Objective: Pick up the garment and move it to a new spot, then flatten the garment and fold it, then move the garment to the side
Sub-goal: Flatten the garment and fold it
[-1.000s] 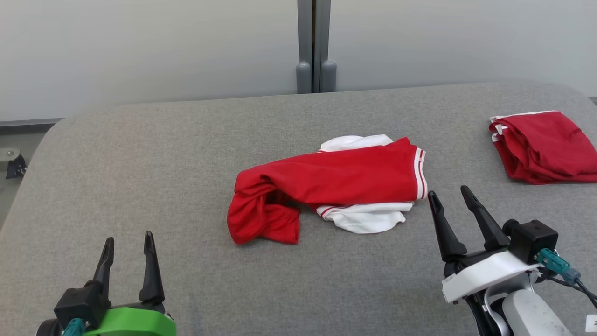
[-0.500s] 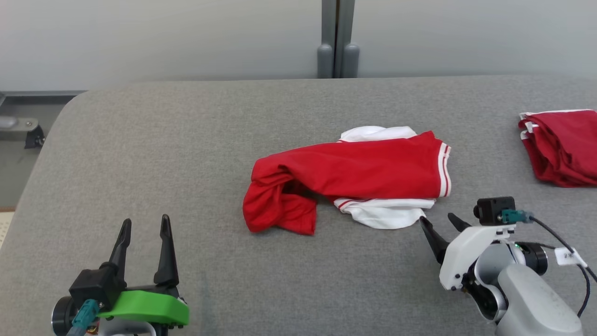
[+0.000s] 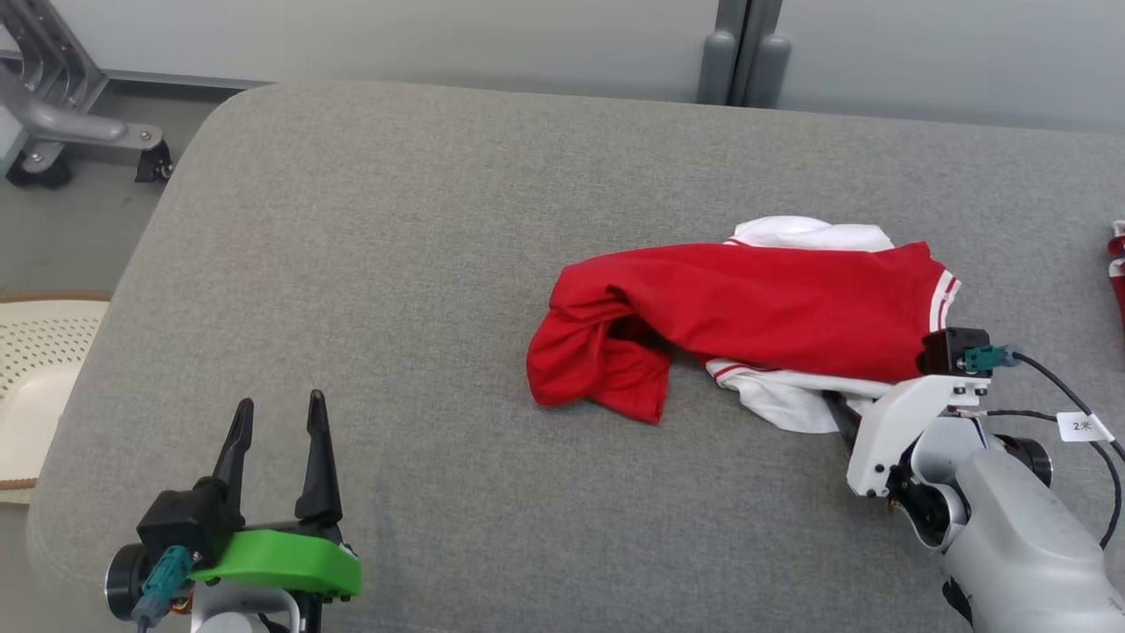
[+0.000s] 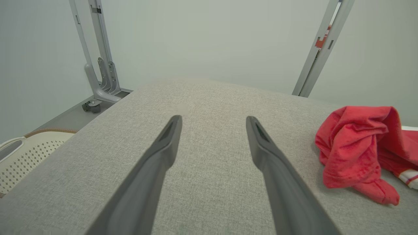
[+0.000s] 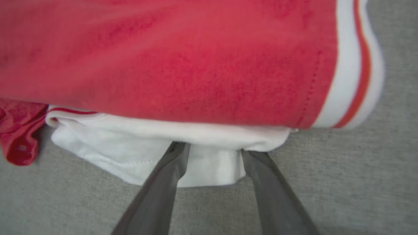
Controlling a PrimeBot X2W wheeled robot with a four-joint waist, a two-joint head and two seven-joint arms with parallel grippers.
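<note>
Crumpled red garment (image 3: 756, 308) with white panels and red-and-white striped trim, on the grey fabric-covered surface (image 3: 422, 220), right of the surface's middle. Lies in a loose heap: red layer on top, white cloth poking out beneath it toward the surface's front edge and again toward its back edge, bunched red folds on the end nearest the surface's middle. Right tool (image 5: 214, 149) low against the surface at the garment's white front flap, toward the surface's right side. Stands wide, dark fingers (image 5: 156, 195) apart with the white flap between them, tips tucked in at the fold under the red layer; not pinched on the cloth. Left tool (image 3: 279, 403) over the surface's front left corner, well apart from the garment. Stands wide too, holding nothing, pointing toward the surface's back edge. Off the surface's left edge, a cream perforated plastic item (image 3: 35, 369); beyond its back left corner, a grey wheeled metal frame (image 3: 61, 123). Behind the surface's back edge, paired grey posts (image 3: 743, 53) against a pale wall. At the surface's far right edge, a sliver of another red cloth (image 3: 1118, 264).
</note>
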